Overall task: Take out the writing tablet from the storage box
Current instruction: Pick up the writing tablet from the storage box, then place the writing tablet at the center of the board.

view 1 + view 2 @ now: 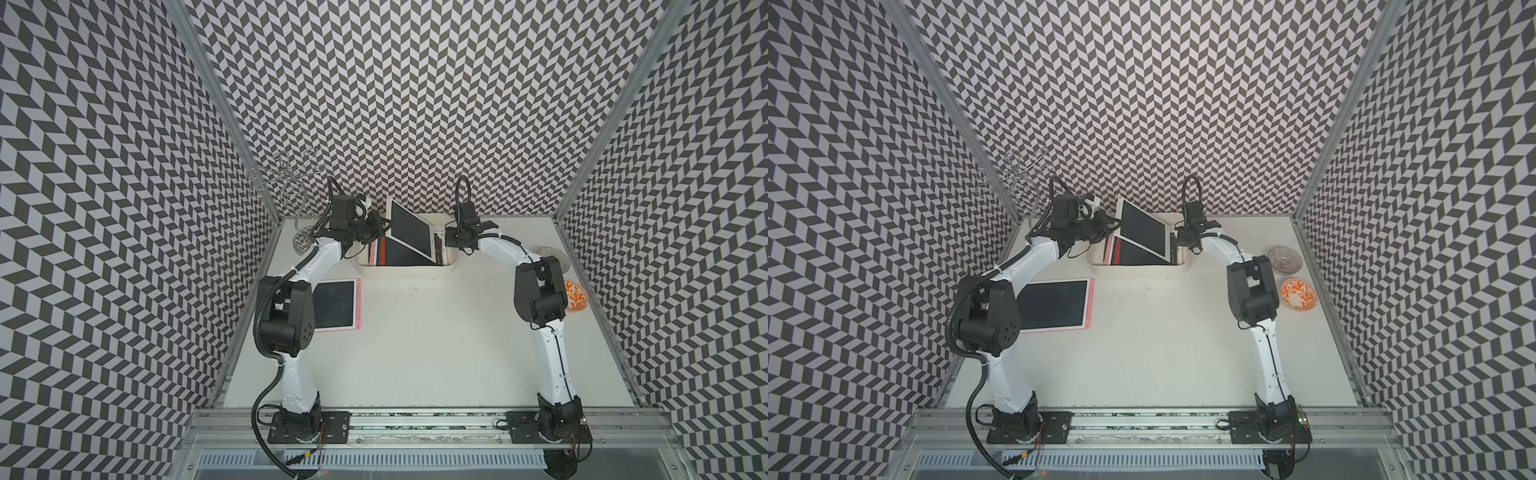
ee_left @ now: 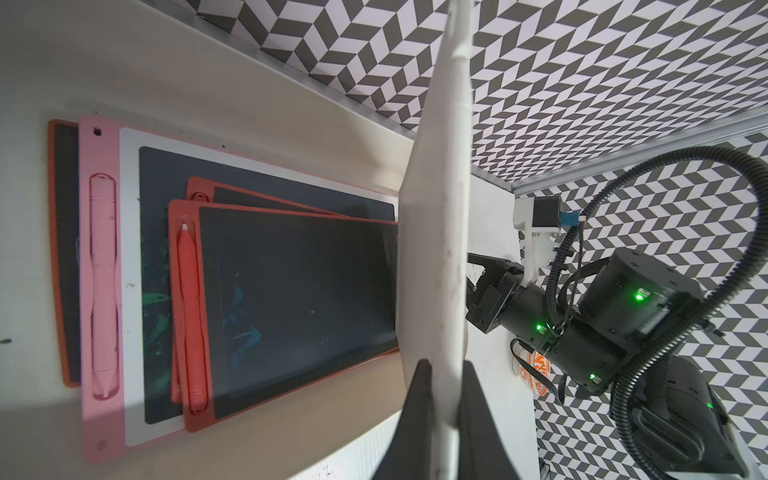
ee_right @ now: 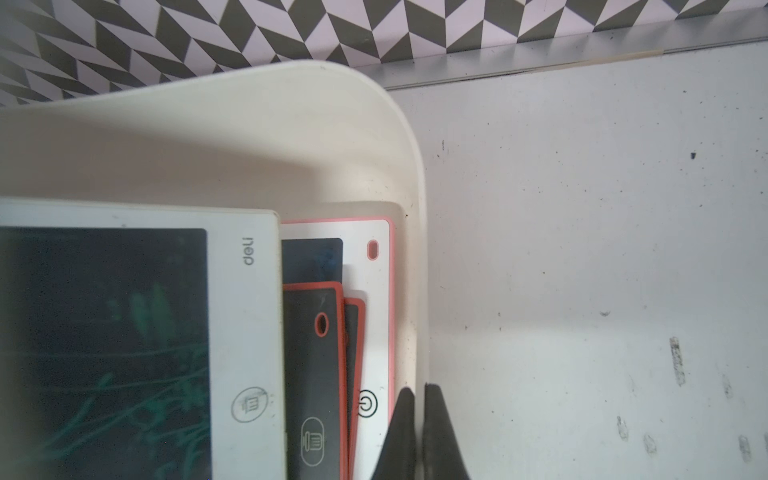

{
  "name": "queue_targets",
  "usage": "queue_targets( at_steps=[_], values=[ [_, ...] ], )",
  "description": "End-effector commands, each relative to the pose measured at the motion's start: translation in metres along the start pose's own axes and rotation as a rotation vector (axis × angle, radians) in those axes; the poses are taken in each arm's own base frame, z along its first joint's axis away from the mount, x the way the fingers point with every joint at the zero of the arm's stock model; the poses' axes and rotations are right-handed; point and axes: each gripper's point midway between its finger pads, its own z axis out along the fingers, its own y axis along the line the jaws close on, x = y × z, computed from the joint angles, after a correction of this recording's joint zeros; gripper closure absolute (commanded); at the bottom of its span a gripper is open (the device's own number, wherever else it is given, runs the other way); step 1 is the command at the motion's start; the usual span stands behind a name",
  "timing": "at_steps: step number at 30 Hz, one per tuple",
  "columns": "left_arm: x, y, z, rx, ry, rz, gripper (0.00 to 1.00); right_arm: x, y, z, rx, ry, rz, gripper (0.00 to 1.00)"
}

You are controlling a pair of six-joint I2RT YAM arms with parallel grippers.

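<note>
The cream-white storage box (image 1: 405, 272) (image 1: 1138, 271) sits at the back middle of the table. A white writing tablet (image 1: 411, 230) (image 1: 1144, 230) with a dark screen slants up out of it, its left end high. My left gripper (image 1: 384, 227) (image 2: 444, 374) is shut on that raised end, and the left wrist view shows the tablet (image 2: 444, 249) edge-on between the fingers. My right gripper (image 1: 451, 243) (image 3: 419, 399) is shut on the box's right wall (image 3: 419, 291), one finger inside and one outside. Red (image 2: 291, 299), pink (image 2: 99, 291) and white tablets lie stacked in the box.
A pink-framed tablet (image 1: 336, 305) (image 1: 1054, 305) lies flat on the table at front left of the box, partly under my left elbow. An orange patterned bowl (image 1: 1298, 295) and a clear glass bowl (image 1: 1283, 259) stand at the right edge. A wire rack (image 1: 286, 174) stands in the back left corner.
</note>
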Motion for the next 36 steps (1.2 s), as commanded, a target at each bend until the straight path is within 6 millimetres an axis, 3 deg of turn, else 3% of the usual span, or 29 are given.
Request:
queue_targets(
  at_steps=[1, 13, 18, 21, 29, 31, 36],
  values=[
    [-0.010, -0.030, -0.019, 0.077, -0.042, 0.040, 1.00, -0.016, 0.015, -0.002, -0.039, -0.049, 0.008, 1.00],
    [-0.010, -0.058, -0.048, 0.152, -0.064, 0.017, 1.00, -0.023, 0.008, -0.003, -0.035, -0.060, 0.016, 0.98],
    [-0.008, -0.062, -0.064, 0.163, -0.074, 0.007, 1.00, -0.030, 0.009, -0.011, -0.039, -0.078, 0.017, 0.76],
    [-0.004, -0.065, -0.074, 0.174, -0.074, 0.001, 1.00, -0.035, 0.008, -0.018, -0.033, -0.091, 0.023, 0.55],
    [0.014, -0.068, -0.107, 0.193, -0.084, -0.018, 1.00, -0.060, 0.004, -0.058, 0.000, -0.164, 0.037, 0.09],
    [0.020, -0.071, -0.117, 0.206, -0.079, -0.019, 1.00, -0.066, 0.000, -0.071, 0.018, -0.180, 0.044, 0.00],
    [0.041, -0.074, -0.142, 0.229, -0.085, -0.039, 1.00, -0.075, -0.006, -0.102, 0.045, -0.216, 0.066, 0.01]
  ],
)
